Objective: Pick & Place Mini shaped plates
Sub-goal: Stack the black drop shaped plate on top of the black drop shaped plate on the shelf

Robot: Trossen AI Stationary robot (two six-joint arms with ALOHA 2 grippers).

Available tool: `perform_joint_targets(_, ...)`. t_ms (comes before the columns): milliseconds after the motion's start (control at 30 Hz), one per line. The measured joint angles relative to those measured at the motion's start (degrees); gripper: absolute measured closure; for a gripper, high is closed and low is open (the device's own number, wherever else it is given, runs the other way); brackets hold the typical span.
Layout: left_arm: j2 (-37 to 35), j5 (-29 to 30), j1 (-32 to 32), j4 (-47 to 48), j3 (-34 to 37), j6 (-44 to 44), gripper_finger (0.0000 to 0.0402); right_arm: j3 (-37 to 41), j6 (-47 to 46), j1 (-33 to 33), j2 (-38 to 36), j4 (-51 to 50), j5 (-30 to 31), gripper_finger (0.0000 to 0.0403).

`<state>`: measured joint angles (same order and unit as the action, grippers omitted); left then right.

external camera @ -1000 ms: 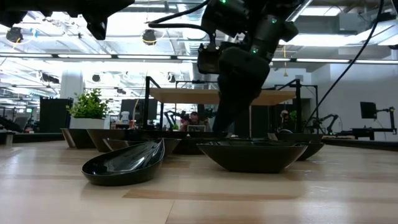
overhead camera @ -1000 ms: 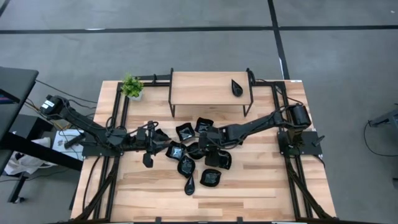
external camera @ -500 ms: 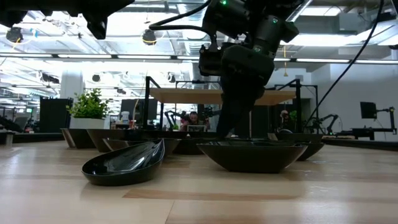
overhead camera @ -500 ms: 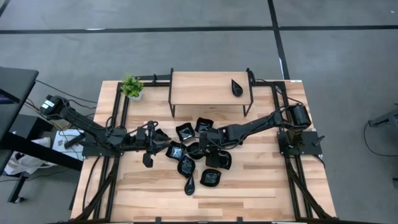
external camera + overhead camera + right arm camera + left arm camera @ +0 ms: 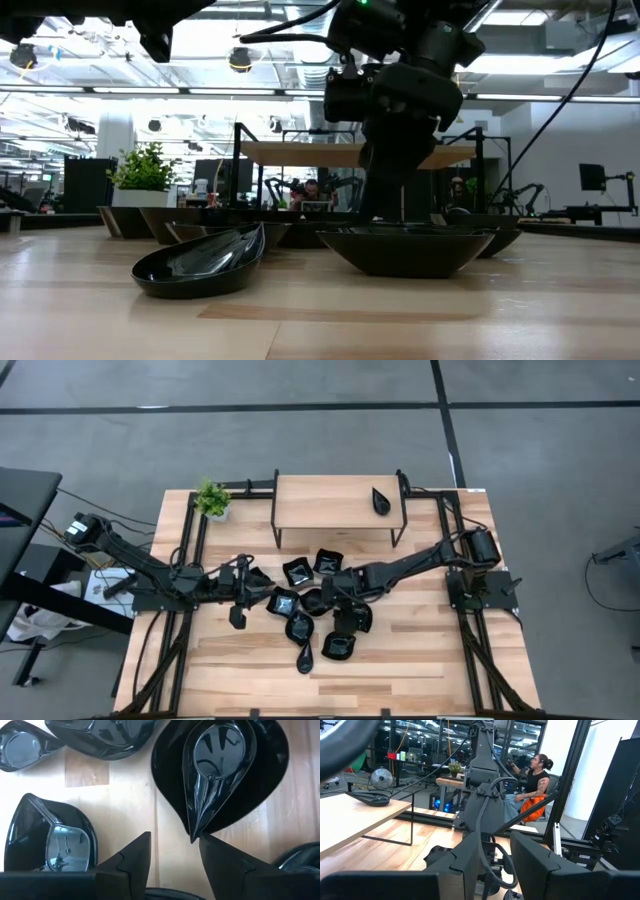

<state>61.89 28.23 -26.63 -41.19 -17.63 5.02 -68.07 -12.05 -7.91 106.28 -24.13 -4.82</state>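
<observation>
The right tool hangs over the crowded middle of the tabletop, its fingers spread narrowly with nothing between them, just short of the pointed tip of a teardrop plate nested in a larger one. The other black plates cluster tightly around, leaving bare wood mainly toward the near edge. The left tool waits beside the cluster; it is partly open.

The high view looks straight down on the whole table. The low view sits at table height, facing the raised shelf, close to the plates. The right wrist view looks down, very near those plates. The left wrist view faces level across the table toward the right arm.
</observation>
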Motion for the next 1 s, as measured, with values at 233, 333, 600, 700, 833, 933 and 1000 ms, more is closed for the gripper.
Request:
perform_joint_targets(233, 0.00, 0.00, 0.00, -0.04, 0.00, 0.00, 0.0289, -0.02, 0.00, 0.12, 0.93, 0.83, 0.15, 0.0250)
perform_joint_targets(333, 0.00, 0.00, 0.00, -0.07, 0.00, 0.00, 0.0289, 0.10, 0.00, 0.12, 1.01, -0.36, 0.15, 0.0254)
perform_joint_targets(600, 0.00, 0.00, 0.00, -0.22, 0.00, -0.02, 0.0289, 0.00, 0.00, 0.12, 0.92, -0.62, 0.33, 0.0253)
perform_joint_targets(700, -0.01, 0.00, 0.00, -0.24, 0.00, -0.02, 0.0289, 0.00, 0.04, 0.12, 0.92, -0.21, 0.89, 0.0256)
perform_joint_targets(833, 0.00, 0.01, 0.00, -0.24, 0.00, -0.02, 0.0289, 0.01, 0.43, 0.24, 0.92, -0.07, 1.81, 0.0265)
perform_joint_targets(933, 0.00, 0.01, 0.00, -0.26, 0.00, -0.02, 0.0289, 0.02, 0.44, 0.54, 0.92, -0.07, 1.81, 0.0274)
perform_joint_targets(1000, -0.02, 0.00, 0.00, -0.26, 0.00, -0.02, 0.0289, 0.00, 0.44, 0.68, 0.92, -0.05, 1.81, 0.0280)
